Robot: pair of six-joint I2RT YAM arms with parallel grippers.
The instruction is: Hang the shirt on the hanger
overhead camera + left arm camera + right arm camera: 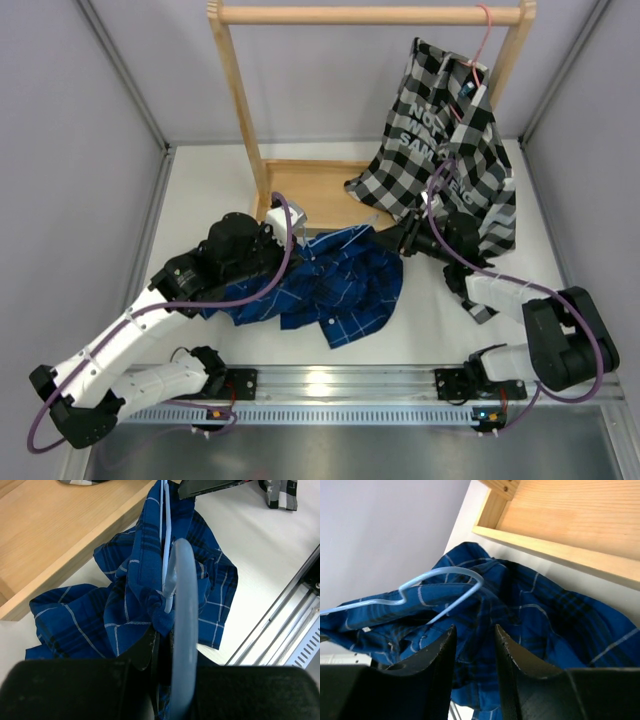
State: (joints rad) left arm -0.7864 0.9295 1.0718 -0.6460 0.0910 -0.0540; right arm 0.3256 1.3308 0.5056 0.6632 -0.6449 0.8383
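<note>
**Left gripper** (167, 652): closed on the hook of the hanger (184, 605). A fold of the shirt (340, 285) is bunched at the same spot. Whether cloth is pinched too, cannot tell.

**Right gripper** (474, 630): jaws apart with nothing between them, low over the shirt on the side opposite the left gripper.

**Hanger**: light-blue wire, just in front of the rack base (310, 190). One shoulder bend stands bare above the cloth, and the rest is buried in it.

**Shirt**: dark blue plaid, bunched and partly held up off the desk (430, 330) at the left gripper, close against the front edge of the rack base. It is not yet spread over the hanger.

**Handling (judged)**
- The shirt is light and limp. It will likely sag and slide along smooth wire.
- The best hold on the shirt is probably the collar or a shoulder seam next to the bare bend, taking one layer only.
- The hanger is light, thin and springy. Held by the hook alone, it is apt to swivel.

**Views**
- Only the left wrist view shows the hook running down into the grip, with the wire stem leading off toward a dark finger at the frame's top.
- Only the right wrist view shows the open gap between its own fingers.
- Only the top view shows both arms meeting at the shirt. It also shows the checked shirt (440, 120) on a pink hanger (484, 50), hung above the rack base. The blue wire is partly traceable in that view.
</note>
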